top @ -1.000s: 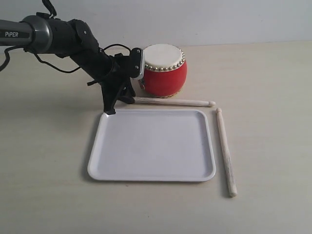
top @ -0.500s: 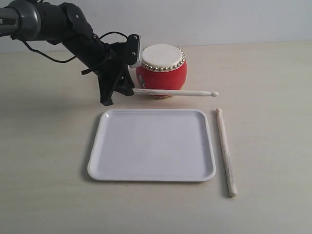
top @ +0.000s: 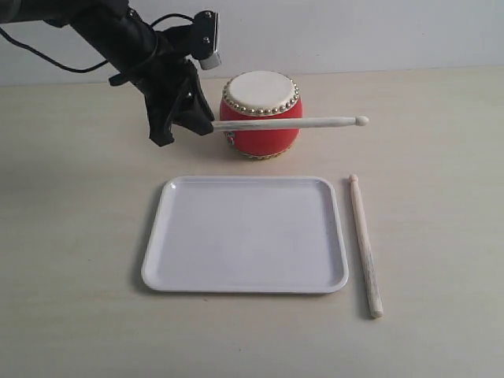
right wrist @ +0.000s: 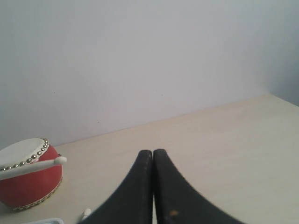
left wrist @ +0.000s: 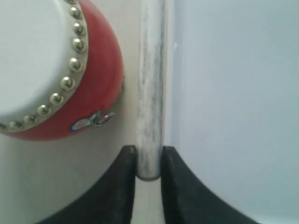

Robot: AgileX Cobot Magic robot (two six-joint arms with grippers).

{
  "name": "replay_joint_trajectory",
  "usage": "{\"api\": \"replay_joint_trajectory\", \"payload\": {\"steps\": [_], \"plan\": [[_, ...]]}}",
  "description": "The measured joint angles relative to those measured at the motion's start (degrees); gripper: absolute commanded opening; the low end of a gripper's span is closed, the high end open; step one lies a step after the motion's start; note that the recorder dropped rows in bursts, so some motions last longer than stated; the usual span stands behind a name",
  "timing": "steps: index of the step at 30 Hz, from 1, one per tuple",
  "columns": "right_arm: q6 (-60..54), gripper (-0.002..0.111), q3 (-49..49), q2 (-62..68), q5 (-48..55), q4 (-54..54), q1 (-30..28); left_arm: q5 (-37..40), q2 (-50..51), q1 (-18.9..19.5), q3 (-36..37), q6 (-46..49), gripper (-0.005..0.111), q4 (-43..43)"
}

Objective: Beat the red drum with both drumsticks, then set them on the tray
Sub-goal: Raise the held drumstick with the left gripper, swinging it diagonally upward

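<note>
Left gripper (left wrist: 148, 157) clamped on drumstick (top: 291, 122) end, red drum (top: 260, 140) beside, right gripper (right wrist: 153, 158) together

Small red barrel-shaped drum (top: 260, 135): cream skin top, ring of gold studs, small blue-rimmed side mark. Slim pale wooden held drumstick (left wrist: 150, 84): whitish, streaked with grey. Slim pale wooden lying drumstick (top: 365, 244): same worn tone. Flat white rectangular plastic tray (top: 244, 236): plain, unpatterned. Black left pincer (left wrist: 148, 161), black right pincer (right wrist: 153, 156). Light beige worktop (top: 441, 173), faintly grained.
</note>
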Motion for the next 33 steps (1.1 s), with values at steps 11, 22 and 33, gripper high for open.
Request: {"api": "replay_joint_trajectory", "payload": {"steps": [11,22,33], "plan": [[0.00,0.000,0.00,0.00,0.00,0.00,0.00,4.04,-9.23,-0.62,6.51,-8.90,0.000,0.77],[0.00,0.000,0.00,0.00,0.00,0.00,0.00,6.93,-18.05,-0.73,17.11,-17.09,0.000,1.34],[11.34,0.000,0.00,0.00,-1.84,14.31,0.00,7.83,-25.81,-0.73,23.99,-22.08,0.000,-0.40]]}}
